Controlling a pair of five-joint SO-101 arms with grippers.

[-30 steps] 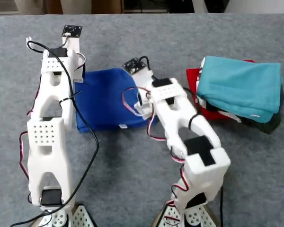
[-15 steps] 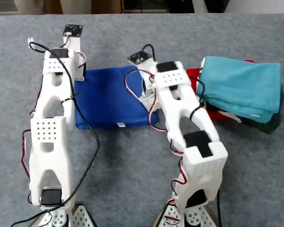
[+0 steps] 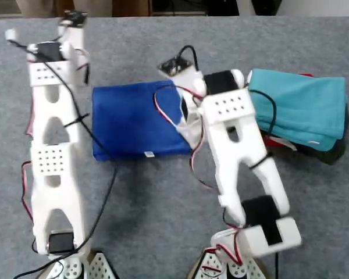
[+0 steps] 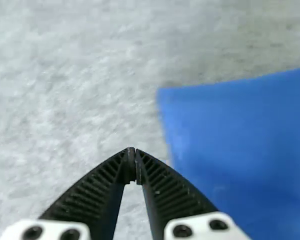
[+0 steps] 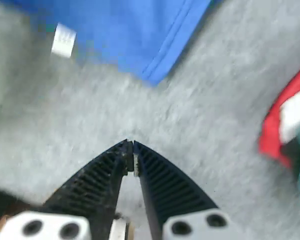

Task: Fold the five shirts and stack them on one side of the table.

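- the folded royal-blue cotton shirt [image 3: 136, 125] lies flat mid-table, between the arms.
- a teal folded shirt [image 3: 296, 107] tops the pile at the right side; how many are under it i can't tell.
- left gripper [image 4: 130, 167] and right gripper [image 5: 130, 159]: tips pressed together, empty.
- likely remaining: stacking the blue one.

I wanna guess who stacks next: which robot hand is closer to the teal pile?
Right. The right gripper is between the blue shirt and the pile; the left gripper is off the shirt's other side.
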